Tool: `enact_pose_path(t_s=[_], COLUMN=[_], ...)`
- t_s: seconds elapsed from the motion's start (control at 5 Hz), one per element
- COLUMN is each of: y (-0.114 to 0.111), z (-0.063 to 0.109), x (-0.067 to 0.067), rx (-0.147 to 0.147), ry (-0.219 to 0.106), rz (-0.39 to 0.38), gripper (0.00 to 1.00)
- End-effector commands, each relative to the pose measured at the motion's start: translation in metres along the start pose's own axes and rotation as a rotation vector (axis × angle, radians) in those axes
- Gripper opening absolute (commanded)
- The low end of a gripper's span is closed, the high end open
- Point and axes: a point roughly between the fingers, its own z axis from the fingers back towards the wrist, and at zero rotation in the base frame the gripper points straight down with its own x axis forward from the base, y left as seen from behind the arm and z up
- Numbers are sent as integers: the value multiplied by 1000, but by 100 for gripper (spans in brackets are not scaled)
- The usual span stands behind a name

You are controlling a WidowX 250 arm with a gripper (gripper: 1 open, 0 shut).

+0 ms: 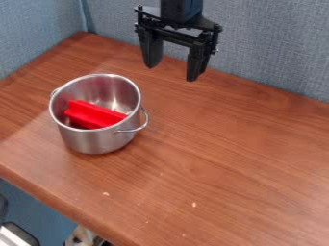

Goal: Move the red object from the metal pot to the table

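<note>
The red object (94,113), a small bright red block, lies inside the metal pot (96,135), leaning against its inner wall. The shiny pot stands on the left part of the reddish-brown wooden table (218,163). My gripper (175,67) hangs above the table behind and to the right of the pot, pointing down. Its two black fingers (150,53) are spread apart and nothing is between them. It is apart from the pot.
The table's front edge runs diagonally from the lower left toward the bottom middle, and its right edge lies out of view. A blue-grey wall backs the table. A small handle sticks out from the pot's right side.
</note>
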Motion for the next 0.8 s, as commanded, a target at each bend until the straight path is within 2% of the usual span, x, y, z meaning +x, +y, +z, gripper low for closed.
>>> enact_pose_path(t_s=[0.0, 0.2, 0.6], y=[-1, -8, 21], z=[3, 11, 11], x=[0, -3, -1], rx=[-3, -1, -14], ry=[0, -1, -25], rz=[2, -83, 62], gripper=[100, 100, 100])
